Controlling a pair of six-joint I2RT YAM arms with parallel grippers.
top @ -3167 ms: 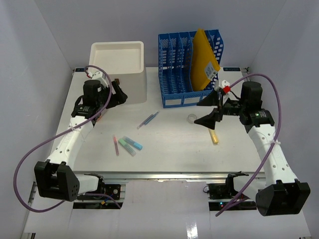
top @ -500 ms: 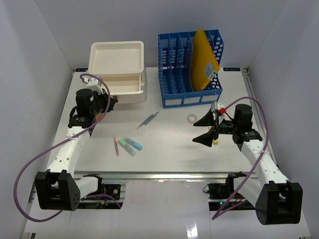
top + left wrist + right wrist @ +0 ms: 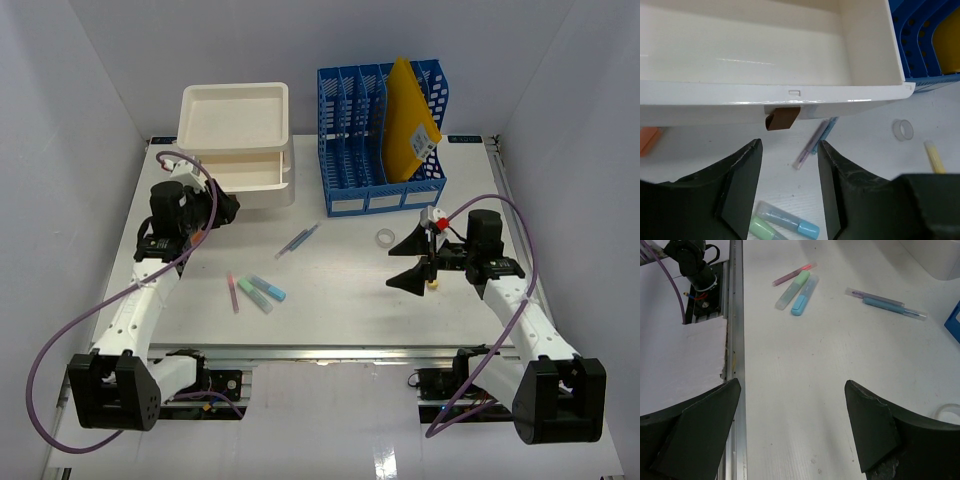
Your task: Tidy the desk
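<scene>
A: Starting with the top view. Checking for hazards?

B: Locating the surface (image 3: pixel 340 310) beneath everything, with loose items scattered across its middle. Finding the left claw (image 3: pixel 226 208) hanging at the front of the pulled-out drawer (image 3: pixel 245 172), and the right claw (image 3: pixel 407 260) spread wide close to a yellow highlighter (image 3: pixel 432 282). Judging one risk here: descending carelessly and nudging the tape ring (image 3: pixel 384 237) nearby, sending it rolling.

A: Moving to the left wrist view?

B: Reading the left claw (image 3: pixel 789 147) as parted, gripping nothing, sitting just short of the brown pull tab (image 3: pixel 782 119). Expecting trouble from any sideways swing: catching the tab or the drawer front and dragging the drawer crooked, or dropping and sweeping the pens (image 3: pixel 815 142) lying below.

A: Proceeding to the right wrist view?

B: Reading the right claw (image 3: pixel 792 385) as opened wide, touching nothing, with only bare surface between its fingers. Warning against closing at this spot: likely pinching air, with the yellow highlighter not showing in this view. Also watching the front rail (image 3: pixel 735 340), running close beside one finger.
</scene>
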